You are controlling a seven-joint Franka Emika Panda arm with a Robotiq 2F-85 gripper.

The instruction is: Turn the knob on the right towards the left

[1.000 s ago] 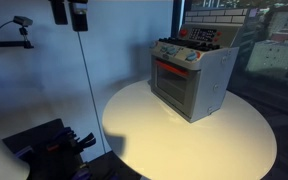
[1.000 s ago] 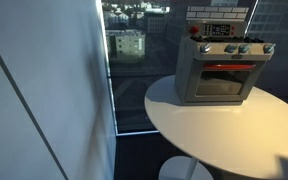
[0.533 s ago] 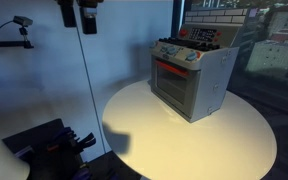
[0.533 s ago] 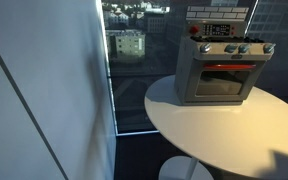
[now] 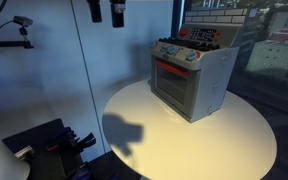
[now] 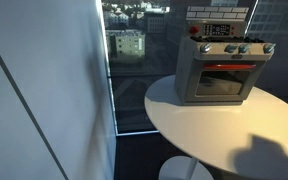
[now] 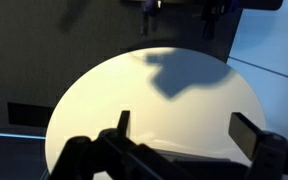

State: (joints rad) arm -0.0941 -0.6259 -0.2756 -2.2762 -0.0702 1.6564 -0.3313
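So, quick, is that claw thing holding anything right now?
Gripper: open, fingers spread wide apart, holding nothing.

Room dim overall. The main light falls from above as a warm pool on the round table [image 5: 219,135], brightest mid-top and fading toward the rim. A soft-edged dark shadow [image 5: 124,132] lies on the tabletop and also shows near the frame's lower corner [image 6: 266,158]. The toy oven [image 5: 189,75] front is evenly lit, no glare. The wall [image 5: 44,80] carries a cold blue-grey cast. The window [image 6: 129,45] shows dusky outdoor light. Wrist view: bright tabletop, black surround, the gripper [image 7: 179,122] a blurred near-black silhouette. All frames coarse, fine detail soft.
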